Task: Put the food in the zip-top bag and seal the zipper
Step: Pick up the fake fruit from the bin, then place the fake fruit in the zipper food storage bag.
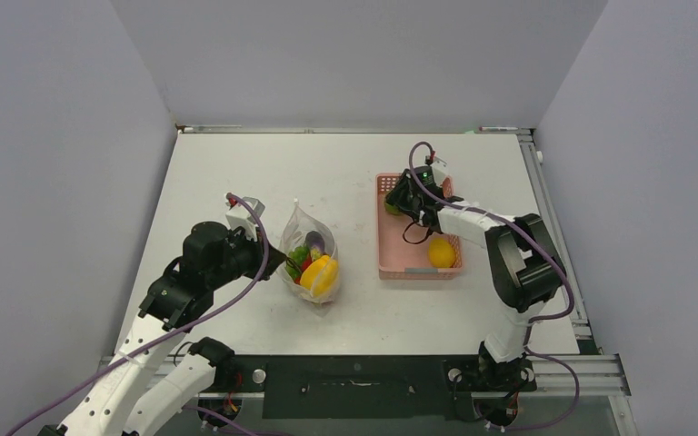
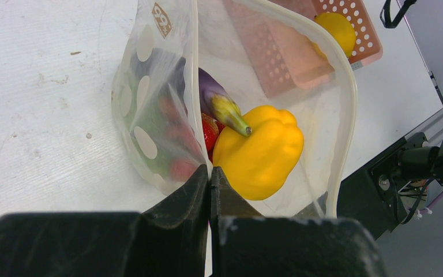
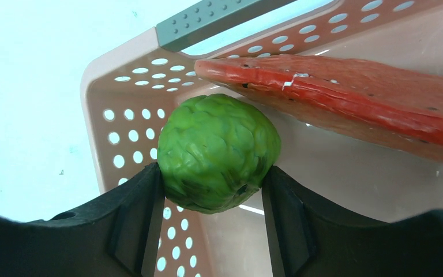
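The zip-top bag (image 1: pixel 309 247) lies at the table's middle, mouth held open. My left gripper (image 2: pixel 210 173) is shut on the bag's (image 2: pixel 150 115) left edge. Inside it are a yellow pepper (image 2: pixel 259 153), a purple eggplant (image 2: pixel 216 98) and red pieces (image 2: pixel 209 131). The zipper (image 2: pixel 350 98) curves along the mouth's right rim. My right gripper (image 3: pixel 212 172) is down in the pink basket's (image 3: pixel 127 115) corner, both fingers pressed against a green round fruit (image 3: pixel 218 151). A long red piece (image 3: pixel 352 92) lies just beyond it. A lemon (image 1: pixel 442 252) sits at the basket's near end.
The pink basket (image 1: pixel 391 271) stands right of the bag, a hand's width apart. The right arm (image 1: pixel 509 254) reaches over the basket from the near right. Grey walls close the table on three sides, and a metal rail (image 1: pixel 554 218) runs along its right edge.
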Tool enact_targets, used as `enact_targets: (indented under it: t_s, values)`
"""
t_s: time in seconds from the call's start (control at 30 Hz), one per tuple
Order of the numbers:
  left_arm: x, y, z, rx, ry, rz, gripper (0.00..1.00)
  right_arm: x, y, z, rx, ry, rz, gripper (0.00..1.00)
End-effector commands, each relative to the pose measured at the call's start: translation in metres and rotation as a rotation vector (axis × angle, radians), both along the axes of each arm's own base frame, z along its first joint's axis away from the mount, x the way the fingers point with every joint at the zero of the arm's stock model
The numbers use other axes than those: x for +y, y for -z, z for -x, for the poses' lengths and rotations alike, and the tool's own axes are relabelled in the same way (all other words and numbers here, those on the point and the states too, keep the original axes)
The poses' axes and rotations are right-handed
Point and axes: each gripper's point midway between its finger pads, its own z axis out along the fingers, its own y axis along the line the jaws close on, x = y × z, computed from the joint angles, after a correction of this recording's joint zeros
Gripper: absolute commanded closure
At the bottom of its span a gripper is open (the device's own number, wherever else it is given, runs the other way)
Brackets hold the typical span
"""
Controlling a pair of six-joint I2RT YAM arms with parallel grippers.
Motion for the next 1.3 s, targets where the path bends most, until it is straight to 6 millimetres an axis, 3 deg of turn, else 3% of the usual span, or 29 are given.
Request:
enact_targets:
  t_s: [0.0,0.23,0.33,0.67,0.9,1.27]
  values:
    - [-0.001,-0.008,-0.003,-0.044,0.009,0.013,1.00,-0.006,-0.044,-0.001,-0.096,0.013,-0.022,0.93]
    - [-0.001,-0.009,-0.002,-0.046,0.010,0.015,1.00,-0.013,-0.074,0.017,-0.145,0.018,-0.025,0.94]
    - [0.000,-0.009,-0.002,-0.046,0.009,0.015,1.00,-0.016,-0.082,0.034,-0.145,0.006,-0.019,0.94]
    - [0.000,-0.008,-0.002,-0.044,0.003,0.016,1.00,-0.010,-0.140,0.076,-0.242,-0.080,-0.001,0.94]
    - [0.001,-0.007,-0.002,-0.043,-0.002,0.015,1.00,0.014,-0.186,0.108,-0.333,-0.208,-0.014,0.94]
    - [0.001,-0.008,-0.002,-0.048,-0.004,0.015,1.00,0.075,-0.244,0.160,-0.449,-0.488,-0.077,0.93]
